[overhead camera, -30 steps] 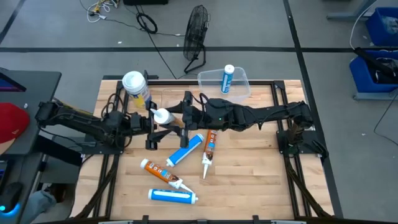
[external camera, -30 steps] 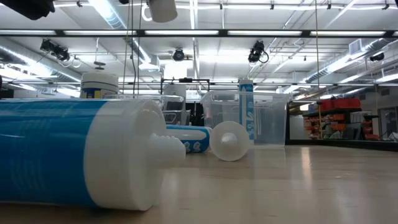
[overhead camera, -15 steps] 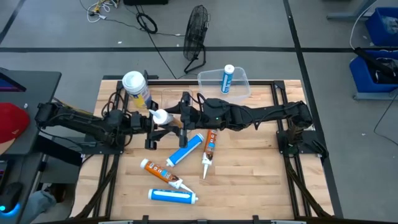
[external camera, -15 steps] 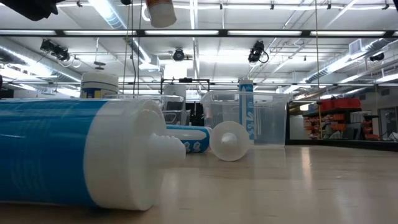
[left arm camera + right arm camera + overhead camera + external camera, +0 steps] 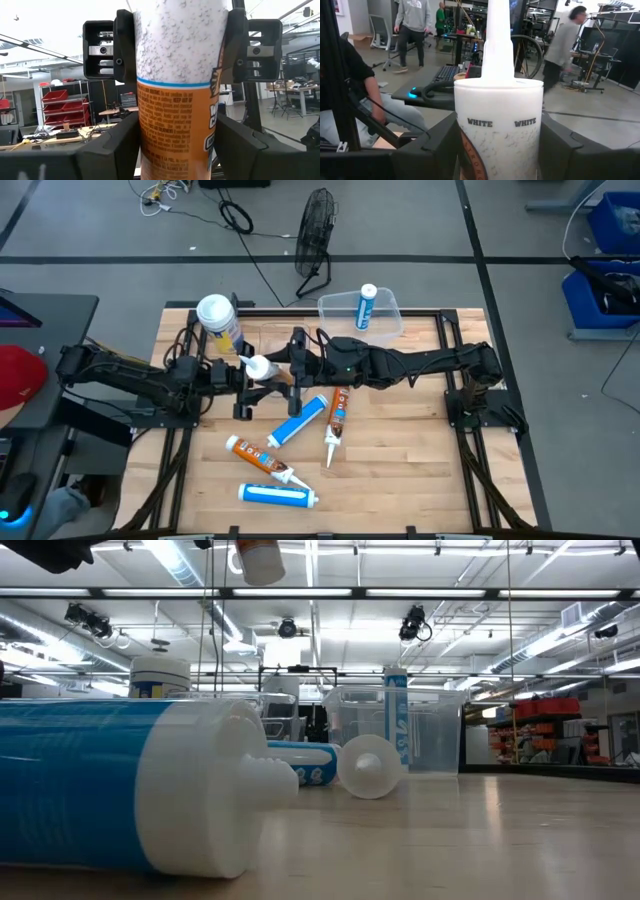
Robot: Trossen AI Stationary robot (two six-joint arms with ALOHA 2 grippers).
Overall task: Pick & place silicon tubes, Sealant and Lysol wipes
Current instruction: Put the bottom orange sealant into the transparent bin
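Observation:
An orange-and-white sealant tube (image 5: 258, 367) with a white nozzle stands upright in the air over the table's left middle. My left gripper (image 5: 245, 380) and my right gripper (image 5: 283, 368) are both shut on it. Its lower end shows at the top of the low view (image 5: 258, 558). The Lysol wipes canister (image 5: 217, 315) stands upright at the far left. Two blue tubes (image 5: 300, 420) (image 5: 277, 495) and two orange tubes (image 5: 258, 457) (image 5: 338, 415) lie on the table. My left gripper pinches the tube's body (image 5: 175, 75) between its two finger pads (image 5: 125, 50), on the orange label below the white part. The fingers come level from the table's left, across the tube. The tube stands upright, clear of the table. My right gripper holds the tube's upper end (image 5: 497, 125) between its two fingers (image 5: 440, 145), just below the nozzle (image 5: 499, 40). The fingers come level from the table's right, across the tube. The nozzle points up.
A clear plastic bin (image 5: 385, 325) at the table's far edge holds an upright blue tube (image 5: 367, 305). A black fan (image 5: 315, 235) stands on the floor beyond the table. People show in the room in the right wrist view (image 5: 415, 25).
The held tube has hardly moved sideways with both grippers on it. In the low view its lower end has dropped slightly and now shows an orange band.

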